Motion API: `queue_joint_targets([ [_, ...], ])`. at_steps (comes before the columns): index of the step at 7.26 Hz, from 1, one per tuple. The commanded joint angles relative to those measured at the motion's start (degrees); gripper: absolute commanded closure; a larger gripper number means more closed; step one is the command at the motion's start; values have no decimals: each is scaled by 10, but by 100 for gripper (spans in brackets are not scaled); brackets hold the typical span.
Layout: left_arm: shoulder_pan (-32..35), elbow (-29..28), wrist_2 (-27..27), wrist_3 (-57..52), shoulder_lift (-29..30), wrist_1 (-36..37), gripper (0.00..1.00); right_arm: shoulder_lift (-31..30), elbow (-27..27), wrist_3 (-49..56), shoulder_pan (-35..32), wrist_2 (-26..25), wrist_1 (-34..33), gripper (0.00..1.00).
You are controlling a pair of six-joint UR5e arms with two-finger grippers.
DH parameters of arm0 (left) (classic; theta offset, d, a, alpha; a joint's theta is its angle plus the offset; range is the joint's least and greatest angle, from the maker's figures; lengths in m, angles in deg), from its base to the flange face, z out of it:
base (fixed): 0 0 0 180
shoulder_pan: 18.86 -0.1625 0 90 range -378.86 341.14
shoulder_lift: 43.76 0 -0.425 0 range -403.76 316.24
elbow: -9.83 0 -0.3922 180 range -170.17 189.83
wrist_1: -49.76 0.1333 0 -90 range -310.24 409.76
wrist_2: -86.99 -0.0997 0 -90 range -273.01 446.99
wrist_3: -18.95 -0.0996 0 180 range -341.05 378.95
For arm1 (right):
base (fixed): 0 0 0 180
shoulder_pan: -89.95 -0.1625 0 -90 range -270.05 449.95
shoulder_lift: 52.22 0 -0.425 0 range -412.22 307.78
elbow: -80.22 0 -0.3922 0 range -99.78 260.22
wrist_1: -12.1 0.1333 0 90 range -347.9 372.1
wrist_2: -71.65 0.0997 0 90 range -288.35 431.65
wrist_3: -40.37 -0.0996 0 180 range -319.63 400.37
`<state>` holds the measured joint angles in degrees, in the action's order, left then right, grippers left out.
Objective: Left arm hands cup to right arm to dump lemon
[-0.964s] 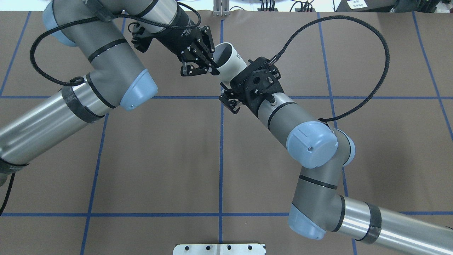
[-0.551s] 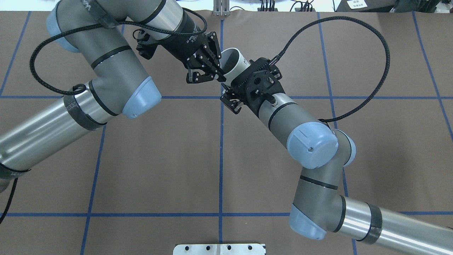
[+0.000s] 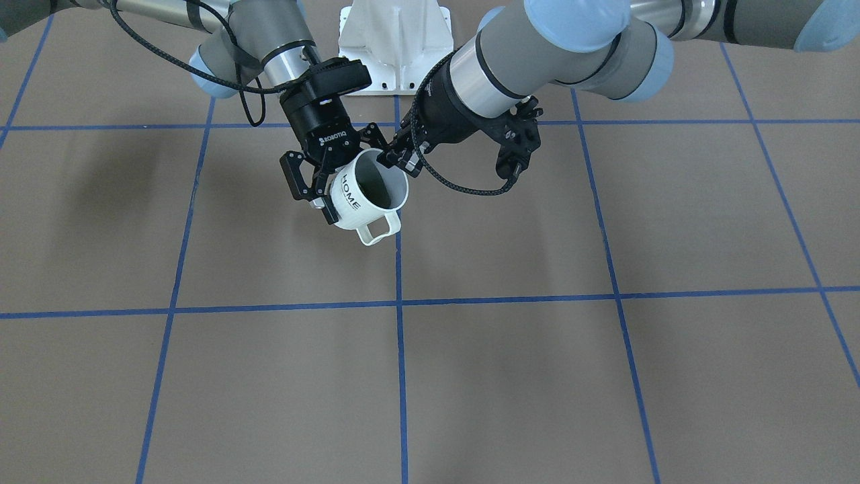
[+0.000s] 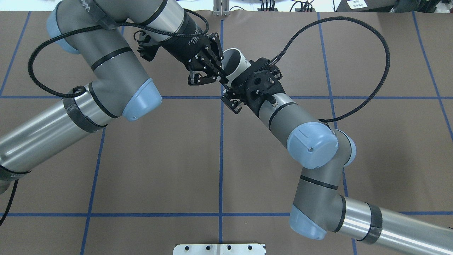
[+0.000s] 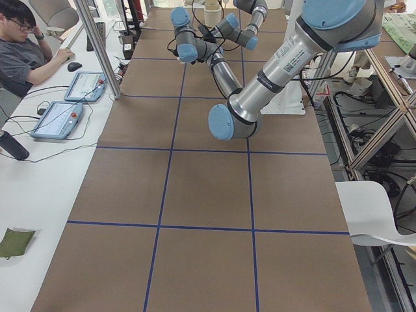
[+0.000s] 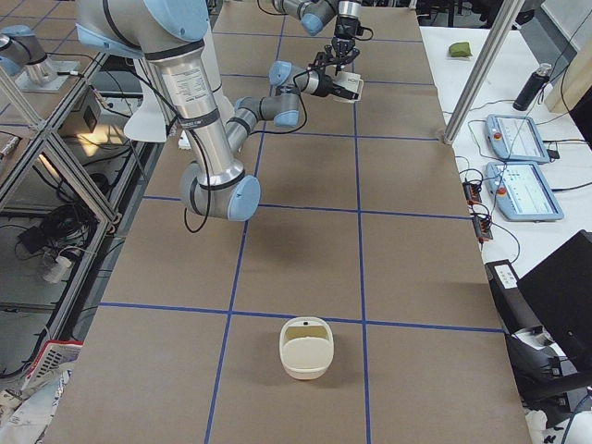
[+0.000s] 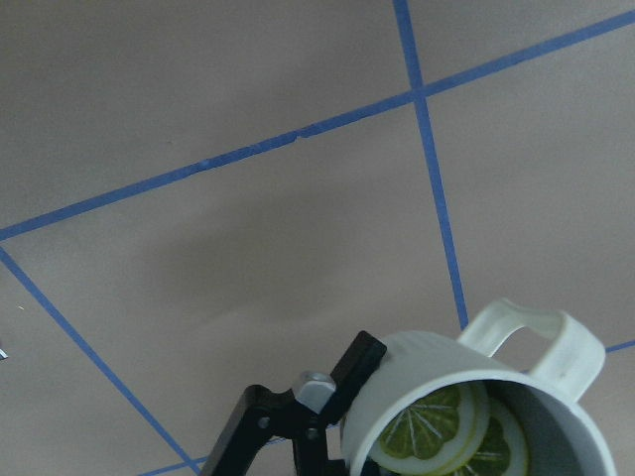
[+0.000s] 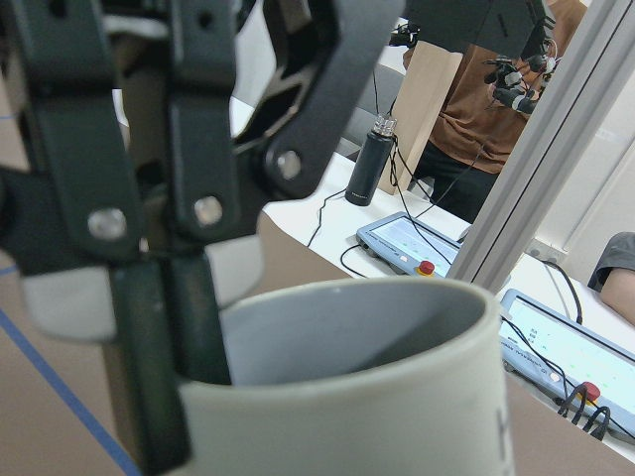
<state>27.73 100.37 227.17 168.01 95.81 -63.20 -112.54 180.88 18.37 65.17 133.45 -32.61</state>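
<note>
Now, the brown paper-covered table (image 4: 159,159) with its blue tape grid lies under 2 grey robot arms that meet above its far half, close to the middle blue line. The left arm (image 4: 106,60) reaches in from the left and the right arm (image 4: 293,120) from the right. At the table's right end, well apart from them, sits a cream oval basket (image 6: 305,349).

The right gripper (image 3: 346,178) stands wide, its jaws on either side of the small white ceramic cup (image 3: 356,202) with a loop handle and black "HOME" lettering. I cannot see them pressing its wall. The left gripper (image 3: 396,161) is narrow, pinching the cup's rim with 1 finger inside the mouth and 1 outside.

The cup hangs in the air between the 2 grippers, tilted, with its handle (image 3: 376,230) on the far side from the robot. At least 2 yellow-green lemon slices (image 7: 437,436) lie inside.

The step in hand looks like the handover itself, with the load on the left gripper. Next, the right gripper should close firmly on the cup's wall. The left can then open and draw its inner finger out without snagging the rim or slices. Tipping comes after that.
</note>
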Motion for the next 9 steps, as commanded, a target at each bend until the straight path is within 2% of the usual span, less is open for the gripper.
queue_joint_targets([
  [1,0,1,0,-2,-1,-2,100,2,1,3,5,0,-1,53],
  [2,0,1,1,-29,-1,-13,71,1,1,3,5,0,0,56],
  [3,1,2,15,-72,-3,-18,1,0,1,2,5,0,-1,59],
  [4,11,2,29,-85,-4,-20,0,-2,1,2,5,0,-2,61],
  [6,68,-4,98,-129,-10,-16,0,-4,3,2,5,0,1,61],
  [7,92,-7,116,-175,-31,-14,0,-4,9,-1,-3,1,1,63],
  [9,112,-6,114,-316,-70,-11,0,-17,9,-39,-24,3,-1,63],
])
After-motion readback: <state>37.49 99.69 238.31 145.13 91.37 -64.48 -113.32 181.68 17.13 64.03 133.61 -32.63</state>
